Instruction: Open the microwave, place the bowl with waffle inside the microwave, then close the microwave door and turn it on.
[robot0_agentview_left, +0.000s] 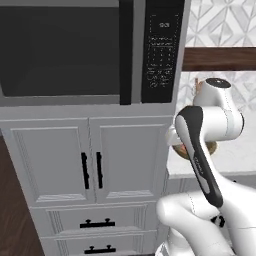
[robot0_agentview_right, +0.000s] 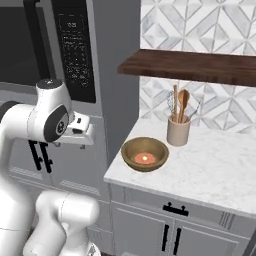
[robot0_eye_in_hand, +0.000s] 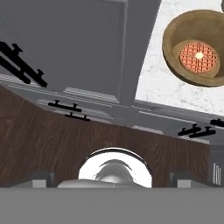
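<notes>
The grey microwave (robot0_agentview_left: 150, 50) sits high in the cabinet wall. Its dark glass microwave door (robot0_agentview_left: 60, 50) is shut, with the black bar handle (robot0_agentview_left: 126, 50) beside the keypad (robot0_agentview_left: 161, 50). The brown bowl (robot0_agentview_right: 145, 154) stands on the marble counter right of the microwave, holding the reddish waffle (robot0_agentview_right: 144, 159). In the hand view the bowl (robot0_eye_in_hand: 175, 48) and waffle (robot0_eye_in_hand: 197, 57) lie at the upper right. My gripper (robot0_eye_in_hand: 111, 179) points down at the floor, open and holding nothing, its fingertips (robot0_eye_in_hand: 41, 179) far apart. My wrist (robot0_agentview_right: 80, 127) hangs below the keypad, left of the bowl.
A beige crock of wooden spoons (robot0_agentview_right: 178, 131) stands behind the bowl under a dark wooden shelf (robot0_agentview_right: 195, 65). Grey cabinet doors (robot0_agentview_left: 90, 160) and drawers with black handles lie under the microwave. The counter (robot0_agentview_right: 215, 175) stretches right. Below is wooden floor (robot0_eye_in_hand: 43, 140).
</notes>
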